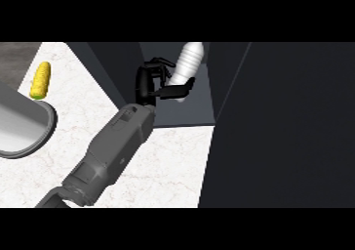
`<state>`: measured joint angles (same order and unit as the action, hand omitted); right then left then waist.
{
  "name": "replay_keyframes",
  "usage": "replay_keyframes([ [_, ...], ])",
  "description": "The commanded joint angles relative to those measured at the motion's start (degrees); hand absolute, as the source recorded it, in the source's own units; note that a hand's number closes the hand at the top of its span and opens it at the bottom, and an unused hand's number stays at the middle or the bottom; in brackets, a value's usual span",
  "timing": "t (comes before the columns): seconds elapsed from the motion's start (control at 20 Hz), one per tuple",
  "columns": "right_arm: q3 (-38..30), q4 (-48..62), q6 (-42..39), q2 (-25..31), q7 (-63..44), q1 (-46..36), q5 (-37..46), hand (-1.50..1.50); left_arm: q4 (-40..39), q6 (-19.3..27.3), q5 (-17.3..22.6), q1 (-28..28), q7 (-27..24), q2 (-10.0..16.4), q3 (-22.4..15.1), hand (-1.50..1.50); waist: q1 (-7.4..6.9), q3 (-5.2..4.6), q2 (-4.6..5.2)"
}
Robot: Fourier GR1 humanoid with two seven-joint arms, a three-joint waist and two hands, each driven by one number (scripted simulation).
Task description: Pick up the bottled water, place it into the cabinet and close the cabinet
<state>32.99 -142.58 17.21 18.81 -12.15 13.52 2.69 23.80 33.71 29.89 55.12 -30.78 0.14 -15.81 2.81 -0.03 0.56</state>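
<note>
The bottled water (189, 61) is a clear ribbed bottle, tilted with its top toward the upper right, inside the open cabinet (186, 111). My left hand (146, 83) reaches into the cabinet from the lower left. Its fingers curl against the bottle's left side and its thumb presses near the bottle's lower end. The bottle's bottom is partly hidden by the thumb. The cabinet's dark door (281, 122) stands open and fills the right side of the view. My right hand does not show.
A yellow corn cob (41, 80) lies on the white marble counter (166, 161) at the upper left. A large grey round container (22, 127) sits at the left edge. The cabinet's dark side wall (108, 68) stands just left of my hand.
</note>
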Motion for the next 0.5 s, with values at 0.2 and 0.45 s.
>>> replay_keyframes([
  [0.2,-0.8,-2.5,-1.8,1.0,0.7,0.9,-0.4,-1.50,-9.6,1.3,0.7,6.7,-3.5,-0.1,1.7,1.50,1.07,-0.03,0.53],
  [0.45,-1.9,-0.7,-2.6,0.5,2.2,0.7,-2.7,-1.50,-15.4,1.0,-2.3,10.6,-2.7,1.3,1.9,-1.50,0.93,0.00,0.76],
])
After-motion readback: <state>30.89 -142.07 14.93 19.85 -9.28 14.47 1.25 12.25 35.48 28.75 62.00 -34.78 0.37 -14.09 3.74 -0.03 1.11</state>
